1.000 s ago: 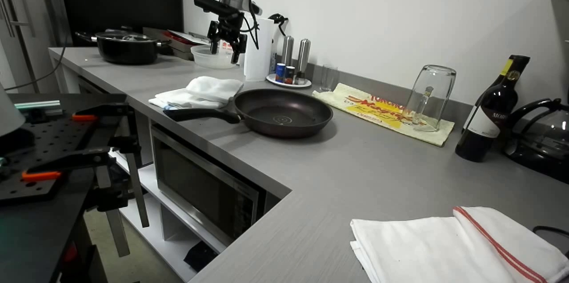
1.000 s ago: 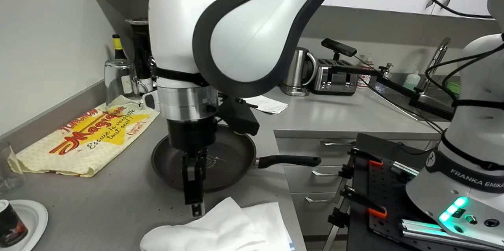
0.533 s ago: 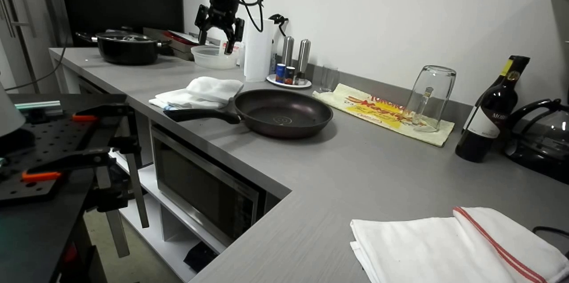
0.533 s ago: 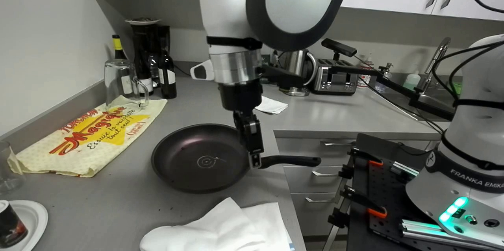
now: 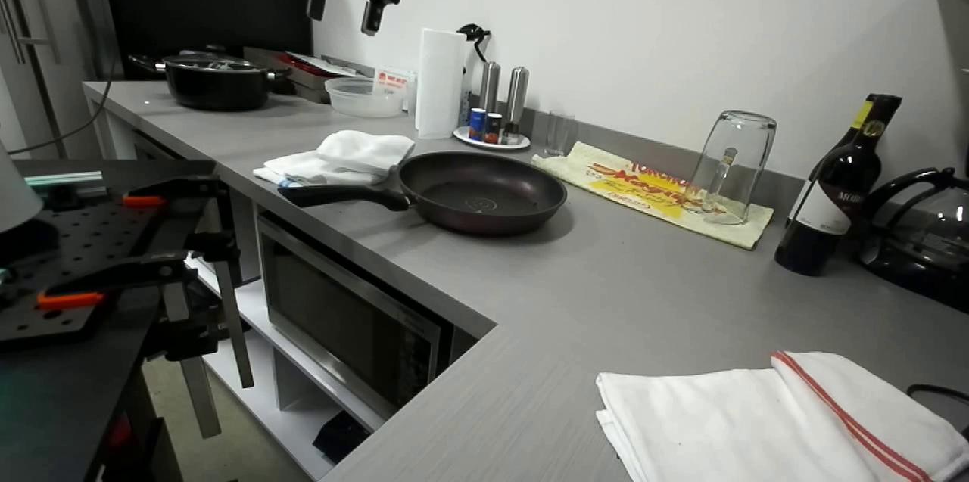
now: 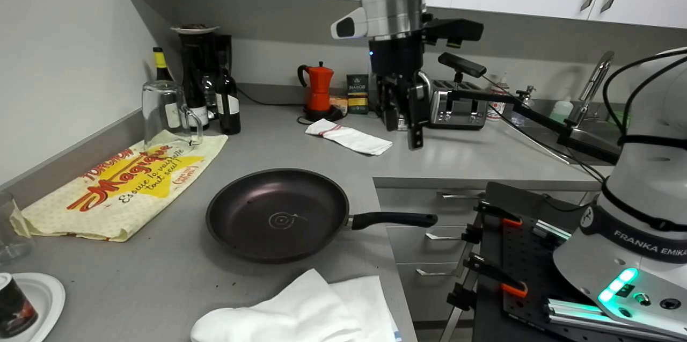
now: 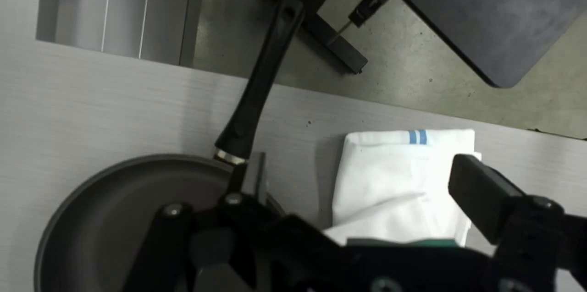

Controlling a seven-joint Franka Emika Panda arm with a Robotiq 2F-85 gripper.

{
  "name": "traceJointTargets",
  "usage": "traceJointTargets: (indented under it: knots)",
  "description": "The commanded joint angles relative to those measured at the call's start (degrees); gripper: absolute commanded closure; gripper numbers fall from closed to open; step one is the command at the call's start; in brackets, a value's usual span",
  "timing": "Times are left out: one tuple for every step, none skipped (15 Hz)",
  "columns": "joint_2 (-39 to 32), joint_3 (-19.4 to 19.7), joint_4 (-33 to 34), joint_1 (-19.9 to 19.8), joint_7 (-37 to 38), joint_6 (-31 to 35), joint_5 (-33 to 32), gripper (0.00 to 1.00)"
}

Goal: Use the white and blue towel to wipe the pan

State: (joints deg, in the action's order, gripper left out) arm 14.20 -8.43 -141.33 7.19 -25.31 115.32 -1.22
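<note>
— Higher sits the gripper (image 5: 343, 22) than half a second ago: in an exterior view we now find it by the top edge, left of the middle, and the plastic bowl (image 5: 356, 100) that it partly covers in the earlier frame stands clear of it.

— How do we read its fingers (image 7: 481, 193)?

— Wide apart. In the wrist view we have one just left of the middle and one at the right, and we see nothing held between them.

— And our white and blue towel (image 7: 390, 177)?

— Folded and a little rumpled, it lies on the grey surface (image 5: 590, 300). We spot its blue stripes (image 7: 423, 136) right of the middle in the wrist view.

— Where do we find the pan (image 6: 276, 216)?

— Just beside the towel, the two apart. In an exterior view we have it slightly left of the middle, with the towel below it at the bottom edge of that frame. Its black handle (image 6: 397, 218) juts past the edge of the surface.

— What else shares the surface with them, as we look?

— At the left of that same frame we see a yellow cloth (image 6: 129, 191) with red lettering, and a glass mug (image 6: 161, 111) standing on it. In an exterior view, at the lower right, we find a red-striped towel (image 5: 772, 421), well apart from ours.
</note>
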Motion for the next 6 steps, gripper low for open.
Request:
traceJointTargets:
  knots:
    - [10.0,3.3,-6.2,0.5,-2.4,-5.0,-2.6,0.0]
    - [12.0,4.1,-7.4,0.7,-3.5,-5.6,-3.6,0.0]
    - [6.4,3.8,-3.9,1.2,-1.0,-4.1,-2.6,0.0]
    - [8.3,4.4,-5.0,1.2,-1.6,-4.6,-3.2,0.0]
    - [9.7,4.7,-5.9,1.3,-1.9,-4.8,-3.4,0.0]
    - [10.5,4.8,-6.5,1.3,-2.1,-4.8,-3.5,0.0]
